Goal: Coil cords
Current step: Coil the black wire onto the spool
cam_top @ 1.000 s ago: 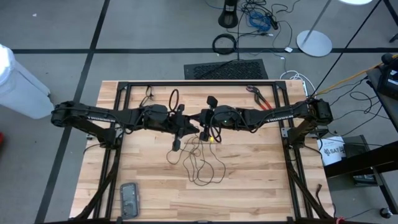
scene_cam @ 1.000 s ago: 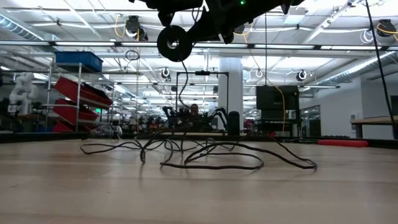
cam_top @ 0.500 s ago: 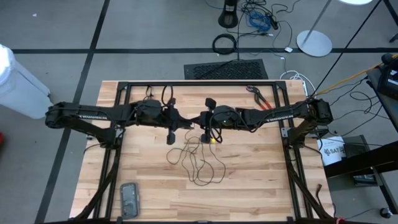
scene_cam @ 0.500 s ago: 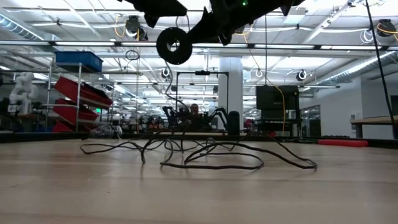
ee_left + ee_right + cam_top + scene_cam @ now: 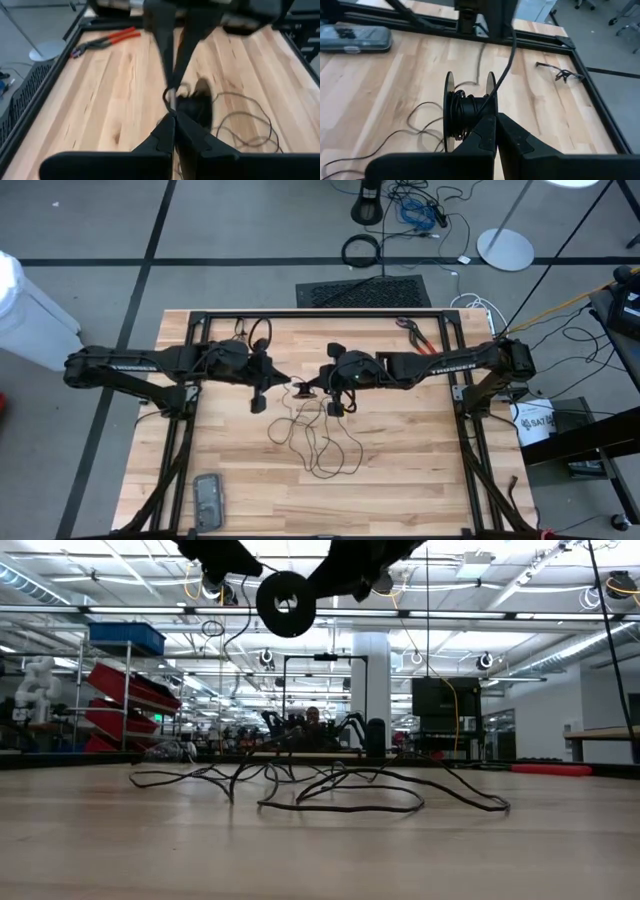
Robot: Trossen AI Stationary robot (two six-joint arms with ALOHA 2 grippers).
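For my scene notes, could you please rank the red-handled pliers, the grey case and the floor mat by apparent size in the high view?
1. Floor mat, largest.
2. Grey case.
3. Red-handled pliers, smallest; thin, though nearly as long as the case.

Overhead, table-level and two wrist views (all sharing the table [image 5: 400, 450]).

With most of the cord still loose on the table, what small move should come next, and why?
Probably one more wrap around the spool. The right gripper holds the spool up, jaws shut, with a few turns of cord on it. The left gripper, shut on the cord beside it, should likely carry that strand around, since most loops still lie on the table.
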